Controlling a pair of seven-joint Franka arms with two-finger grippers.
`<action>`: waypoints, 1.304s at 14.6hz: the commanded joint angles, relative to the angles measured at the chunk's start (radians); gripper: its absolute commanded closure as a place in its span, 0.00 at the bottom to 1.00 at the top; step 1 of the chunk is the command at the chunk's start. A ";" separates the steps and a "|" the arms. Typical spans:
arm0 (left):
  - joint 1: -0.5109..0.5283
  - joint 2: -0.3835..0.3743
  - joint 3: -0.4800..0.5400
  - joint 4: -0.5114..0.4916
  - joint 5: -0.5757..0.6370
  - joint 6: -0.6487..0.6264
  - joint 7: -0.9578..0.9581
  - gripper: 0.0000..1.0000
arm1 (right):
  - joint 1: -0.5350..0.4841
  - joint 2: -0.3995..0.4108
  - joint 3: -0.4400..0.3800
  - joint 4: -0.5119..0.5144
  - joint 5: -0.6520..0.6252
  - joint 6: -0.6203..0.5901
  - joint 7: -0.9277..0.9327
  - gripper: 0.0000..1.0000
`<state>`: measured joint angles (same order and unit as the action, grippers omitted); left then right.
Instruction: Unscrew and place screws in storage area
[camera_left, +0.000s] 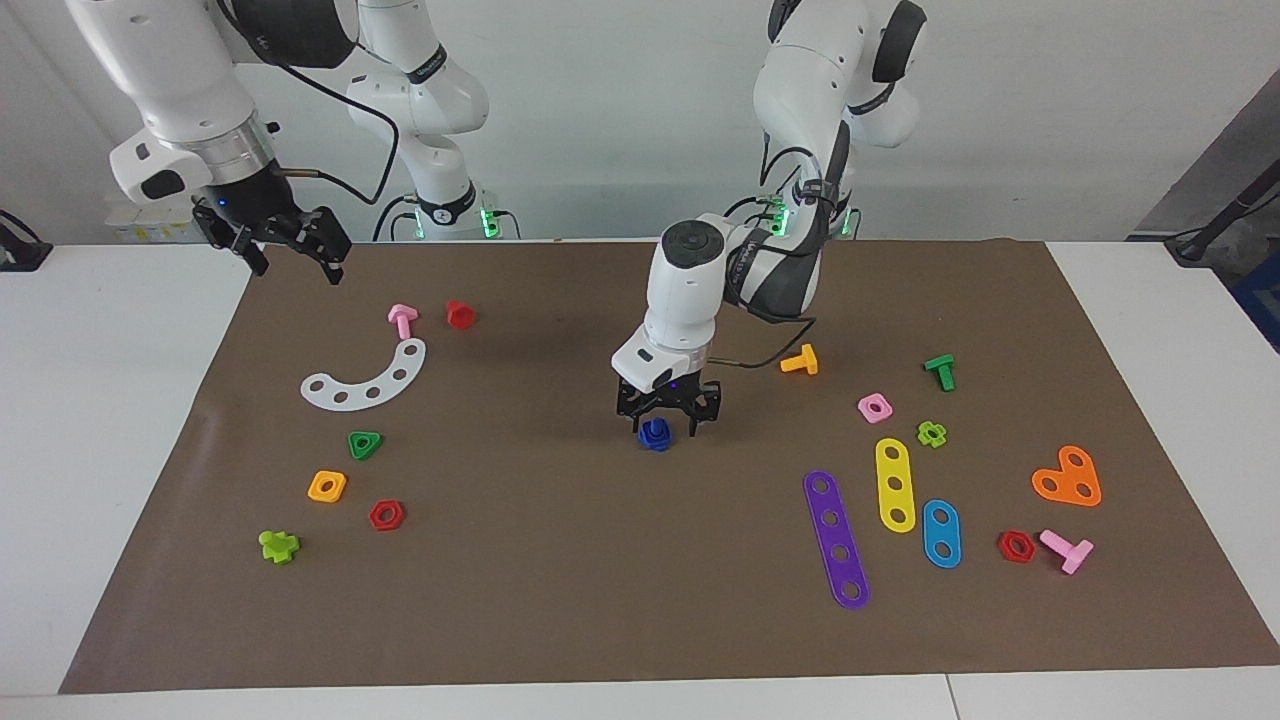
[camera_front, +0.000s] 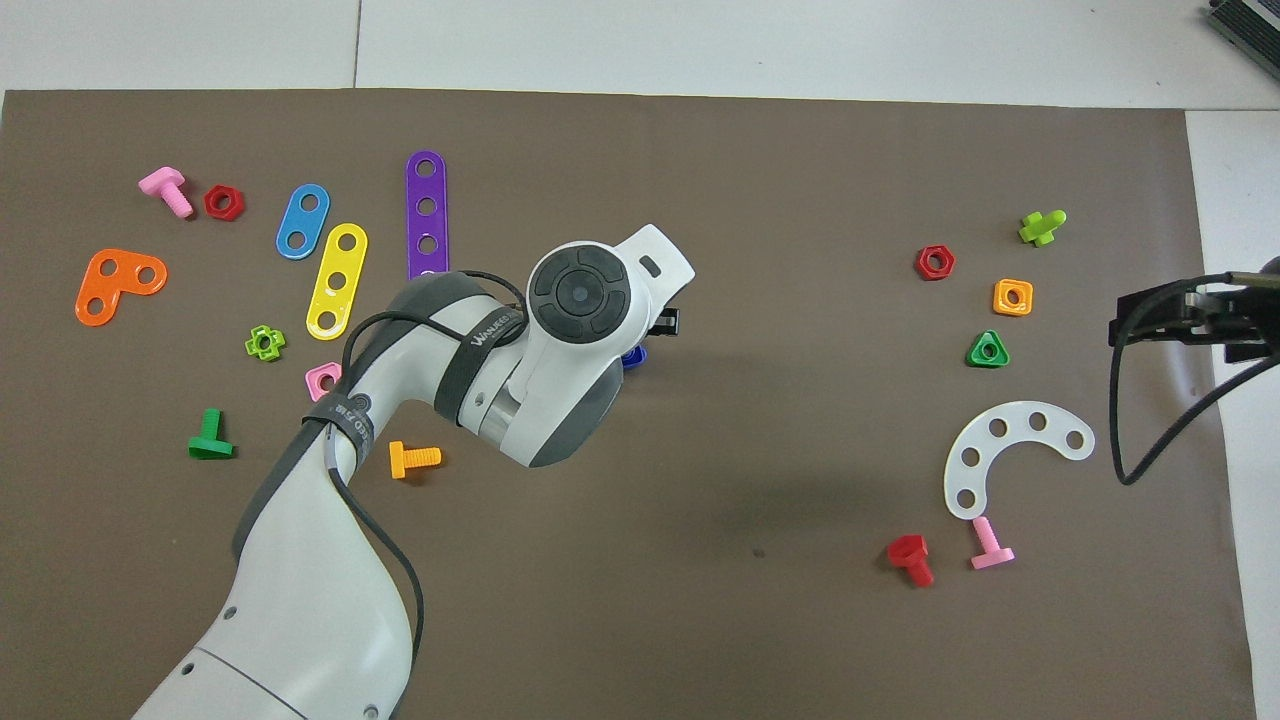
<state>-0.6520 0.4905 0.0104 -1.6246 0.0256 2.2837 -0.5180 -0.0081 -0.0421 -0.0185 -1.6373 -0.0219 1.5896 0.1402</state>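
- Two grippers show; the left gripper (camera_left: 667, 428) is low over the middle of the brown paper mat (camera_left: 560, 620), its black fingers parted and straddling the dark-blue screw (camera_left: 655, 434), tips reaching down beside it. Whether they touch it cannot be told.
- That screw stands upright on a dark-blue square nut, long axis vertical. From overhead only a sliver of blue (camera_front: 633, 356) shows past the left wrist.
- The right gripper (camera_left: 292, 252) waits above the mat's side edge, at the right arm's end, fingers spread wide and holding nothing.
- The storage area lies at that same end: a white curved strip (camera_left: 368, 379), with a pink bolt (camera_left: 402, 319) and a red bolt (camera_left: 459, 313) between it and the robots' edge.
- Toward the left arm's end lie a purple strip (camera_left: 836, 540), a yellow strip (camera_left: 894, 484) and a blue strip (camera_left: 941, 532), side by side.
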 joint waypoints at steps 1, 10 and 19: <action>-0.012 0.014 0.008 -0.026 0.031 0.046 -0.001 0.13 | -0.007 -0.016 0.003 -0.021 0.019 0.017 -0.011 0.00; -0.020 0.039 0.007 -0.046 0.048 0.053 0.003 0.19 | -0.007 -0.016 0.003 -0.021 0.019 0.017 -0.011 0.00; -0.026 0.036 0.005 -0.054 0.046 0.028 0.003 0.31 | -0.007 -0.016 0.003 -0.021 0.019 0.017 -0.011 0.00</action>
<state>-0.6634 0.5320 0.0039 -1.6682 0.0491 2.3202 -0.5116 -0.0080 -0.0421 -0.0185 -1.6373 -0.0219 1.5896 0.1402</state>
